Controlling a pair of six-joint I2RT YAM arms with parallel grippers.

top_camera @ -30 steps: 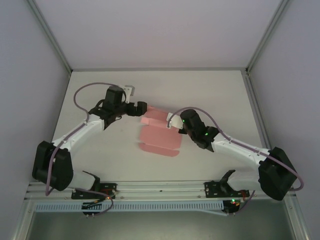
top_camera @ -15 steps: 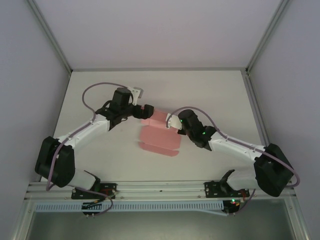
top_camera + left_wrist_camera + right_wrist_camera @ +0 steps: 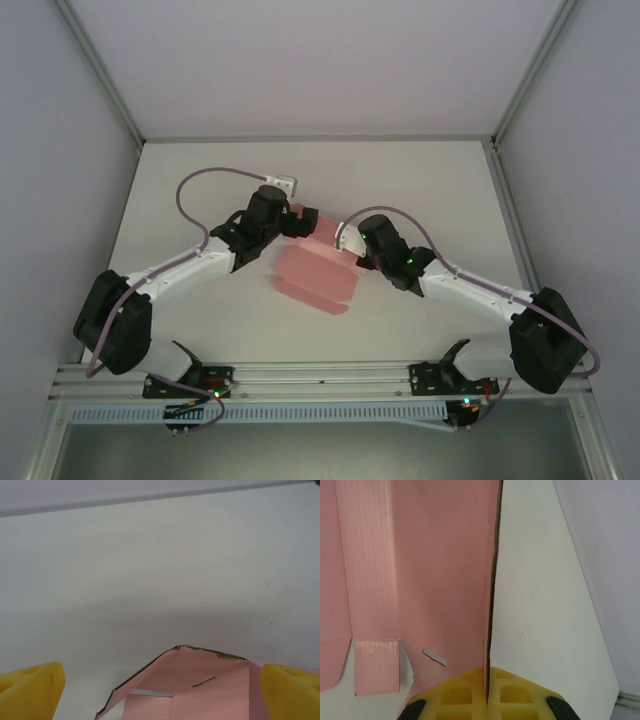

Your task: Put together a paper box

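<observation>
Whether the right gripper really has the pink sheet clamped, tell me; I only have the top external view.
Observer: Yes. The right wrist view shows the right gripper with its yellow pads pressed together on one edge of the paper box, which is an unfolded sheet.
Operator: Now report the left gripper's jaws.
Observer: The left gripper is open. Its fingertips stand wide apart with a pink flap between them.
Operator: Describe any cut in that flap.
Observer: A thin slit runs just below the flap's peak.
</observation>
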